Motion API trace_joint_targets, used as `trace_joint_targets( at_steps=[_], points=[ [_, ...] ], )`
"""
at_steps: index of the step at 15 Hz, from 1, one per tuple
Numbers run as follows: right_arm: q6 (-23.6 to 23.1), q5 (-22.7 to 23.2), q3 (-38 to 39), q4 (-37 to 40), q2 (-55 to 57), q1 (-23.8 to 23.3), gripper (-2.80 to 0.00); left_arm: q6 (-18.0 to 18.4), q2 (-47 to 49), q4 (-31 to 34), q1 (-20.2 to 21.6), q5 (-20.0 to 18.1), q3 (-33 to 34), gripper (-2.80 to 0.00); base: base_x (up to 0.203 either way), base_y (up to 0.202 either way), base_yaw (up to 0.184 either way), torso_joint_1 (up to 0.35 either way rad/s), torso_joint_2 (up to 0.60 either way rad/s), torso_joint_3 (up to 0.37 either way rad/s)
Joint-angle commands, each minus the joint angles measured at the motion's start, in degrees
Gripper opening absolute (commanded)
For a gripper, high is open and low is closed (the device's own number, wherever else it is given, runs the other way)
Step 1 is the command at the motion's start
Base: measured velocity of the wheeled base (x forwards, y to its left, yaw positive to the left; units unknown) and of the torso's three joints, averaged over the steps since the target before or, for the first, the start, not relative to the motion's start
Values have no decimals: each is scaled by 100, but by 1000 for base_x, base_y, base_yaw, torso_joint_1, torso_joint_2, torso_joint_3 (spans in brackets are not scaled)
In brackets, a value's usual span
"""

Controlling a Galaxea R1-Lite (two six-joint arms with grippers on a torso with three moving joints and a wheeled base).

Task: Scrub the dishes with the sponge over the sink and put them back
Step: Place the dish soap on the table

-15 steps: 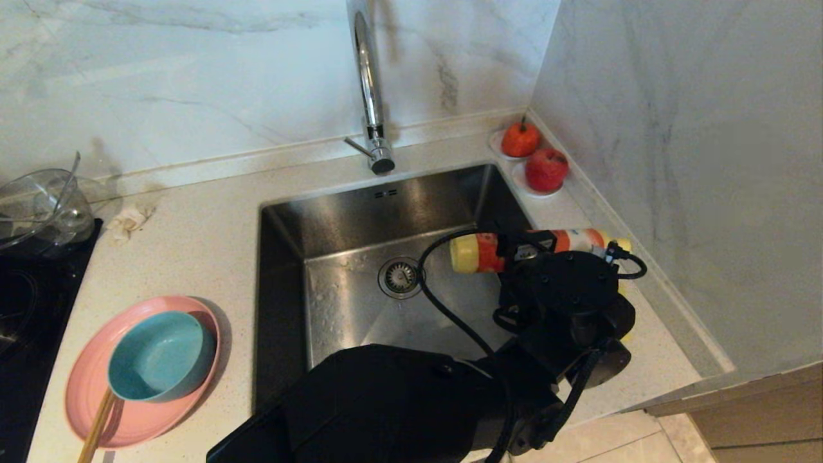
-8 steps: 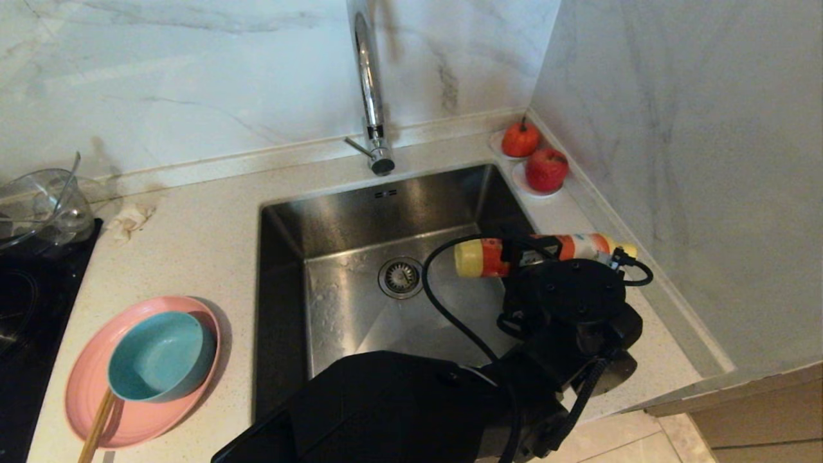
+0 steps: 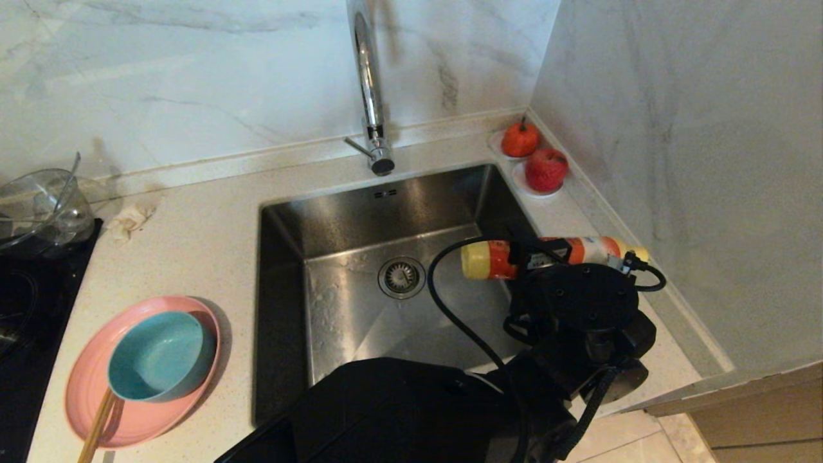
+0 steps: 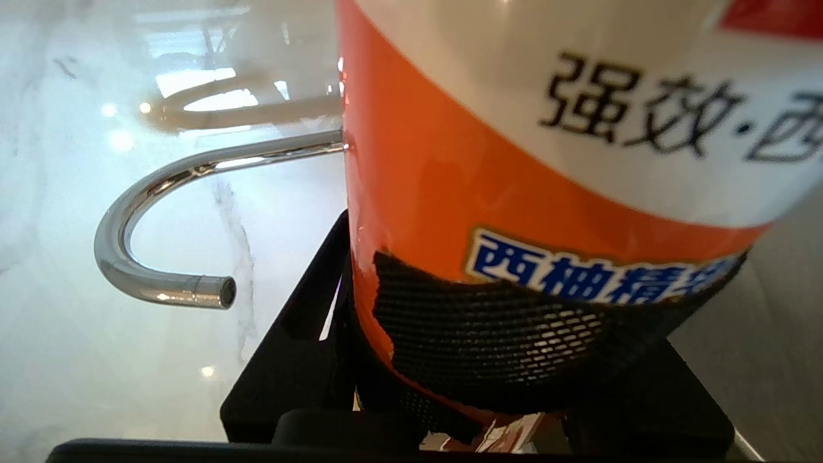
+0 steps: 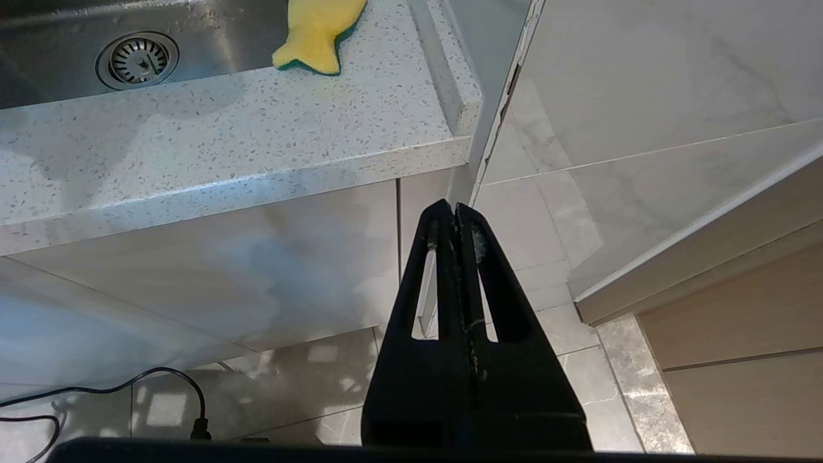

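My left gripper is shut on an orange-and-white detergent bottle with a yellow cap, held level over the sink's right rim. In the left wrist view the bottle fills the space between the black fingers. The teal bowl sits in the pink plate on the counter left of the sink. The yellow sponge lies on the counter by the sink's near right corner; in the head view the arm hides it. My right gripper hangs shut and empty below the counter edge.
The chrome tap stands behind the sink, and the drain strainer is in its floor. Two red fruits sit in the back right corner against the wall. A glass bowl, a hob and chopsticks are at the left.
My left arm has carried the bottle a little to the right, toward the counter. The grip on it is unchanged, and the dishes have not moved.
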State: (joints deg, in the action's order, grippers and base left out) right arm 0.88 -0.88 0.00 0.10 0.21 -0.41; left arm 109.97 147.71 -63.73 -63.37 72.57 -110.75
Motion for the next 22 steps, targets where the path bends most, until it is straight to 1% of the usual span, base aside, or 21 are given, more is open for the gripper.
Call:
trace_joint_targets(
  at_steps=[1, 7, 9, 11, 12, 14, 20, 22],
  points=[
    [2, 0, 7, -1, -3, 3, -280, 60, 31, -34, 17, 66, -8, -280, 0, 0, 0, 0, 0, 0],
    [3, 0, 0, -1, -3, -2, -280, 35, 116, 5, 17, 58, 72, -280, 0, 0, 0, 0, 0, 0],
    [1, 0, 2, -1, -3, 0, -280, -32, 39, -5, 17, 54, 516, -280, 0, 0, 0, 0, 0, 0],
    [1, 0, 0, -1, -3, -2, -280, -288, -107, 27, 17, 53, 1049, -280, 0, 0, 0, 0, 0, 0],
    [0, 0, 7, -1, -3, -2, -280, -464, -149, 42, 17, 62, 1201, -280, 0, 0, 0, 0, 0, 0],
    [3, 0, 2, -1, -3, -1, -280, -496, -183, 45, 17, 65, 1350, -280, 0, 0, 0, 0, 0, 0],
    [0, 0, 0, -1, -3, 3, -280, -529, -188, 177, 17, 56, 1390, -280, 0, 0, 0, 0, 0, 0],
    [7, 0, 8, -1, -3, -2, -280, -655, -189, 177, 17, 65, 1390, -280, 0, 0, 0, 0, 0, 0]
  ],
)
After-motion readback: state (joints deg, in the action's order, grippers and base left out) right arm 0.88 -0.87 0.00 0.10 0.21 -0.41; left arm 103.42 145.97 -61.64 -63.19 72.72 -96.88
